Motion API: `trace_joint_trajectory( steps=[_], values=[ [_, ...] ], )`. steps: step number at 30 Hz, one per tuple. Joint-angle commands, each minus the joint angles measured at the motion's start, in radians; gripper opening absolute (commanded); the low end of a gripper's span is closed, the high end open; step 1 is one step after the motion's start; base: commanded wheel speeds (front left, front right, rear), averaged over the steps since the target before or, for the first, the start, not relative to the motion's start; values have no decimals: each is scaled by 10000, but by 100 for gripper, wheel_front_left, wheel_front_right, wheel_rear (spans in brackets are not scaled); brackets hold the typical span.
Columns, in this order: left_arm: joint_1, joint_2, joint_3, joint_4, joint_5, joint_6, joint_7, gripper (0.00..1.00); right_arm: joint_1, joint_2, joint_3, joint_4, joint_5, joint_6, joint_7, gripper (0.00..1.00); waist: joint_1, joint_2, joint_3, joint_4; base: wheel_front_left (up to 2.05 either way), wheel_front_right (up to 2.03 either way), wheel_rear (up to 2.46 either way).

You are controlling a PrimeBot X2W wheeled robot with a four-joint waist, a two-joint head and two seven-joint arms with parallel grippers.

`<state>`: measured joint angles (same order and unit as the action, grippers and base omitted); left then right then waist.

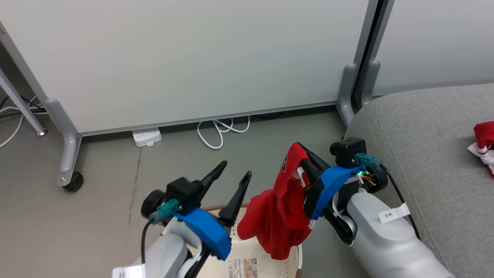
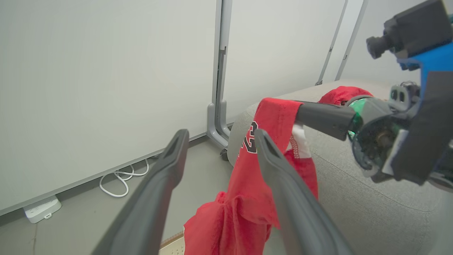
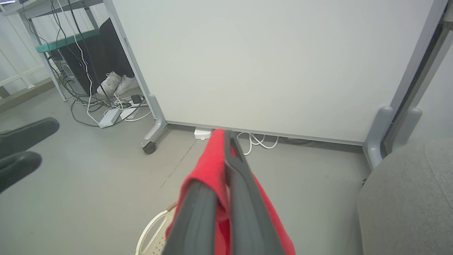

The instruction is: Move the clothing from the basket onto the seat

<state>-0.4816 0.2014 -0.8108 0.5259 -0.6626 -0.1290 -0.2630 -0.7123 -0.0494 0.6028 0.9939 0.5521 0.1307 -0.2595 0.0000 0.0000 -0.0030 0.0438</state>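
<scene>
Head camera: I look from high, forward and down, onto floor (image 1: 77, 231) and partition (image 1: 193, 58). Left wrist: close, facing the seat (image 2: 354, 198). Right wrist: close, facing the partition. All three share the red garment (image 1: 281, 208).

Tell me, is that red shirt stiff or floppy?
Probably floppy: the shirt drapes in folds from the right gripper. Likely light: a pinch at one edge carries it. Its hem may drag on the basket.

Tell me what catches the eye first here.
A red garment marked 23 dangles from the shut right gripper above the basket. The left gripper stands open beside it. A second red garment lies on the grey seat at the far right.
</scene>
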Motion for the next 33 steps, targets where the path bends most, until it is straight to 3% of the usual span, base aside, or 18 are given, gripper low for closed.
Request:
trace_joint_trajectory(
  steps=[1,7,13,25,33],
  values=[
    [487,76,502,-261,367,-21,-26,100,-66,-19,-75,-75,-49,1,-67,0,0,0,-10,-31,0,0,0],
    [1898,93,2091,-1036,1496,-21,-26,100,40,-19,-255,-190,-232,3,-70,0,0,0,-45,-108,0,0,0],
    [2888,-13,3080,-1465,2152,-21,-26,100,183,-19,-458,-273,-412,1,-70,0,0,0,-72,-124,0,0,0],
    [3273,-103,3568,-1648,2476,-21,-26,100,332,-18,-585,-372,-511,3,-70,0,0,0,-29,-220,0,0,0],
    [3185,-98,3634,-1761,2553,-21,-26,100,209,-24,-562,-552,-552,1,-69,0,0,0,155,-1172,0,0,0]
  ],
)
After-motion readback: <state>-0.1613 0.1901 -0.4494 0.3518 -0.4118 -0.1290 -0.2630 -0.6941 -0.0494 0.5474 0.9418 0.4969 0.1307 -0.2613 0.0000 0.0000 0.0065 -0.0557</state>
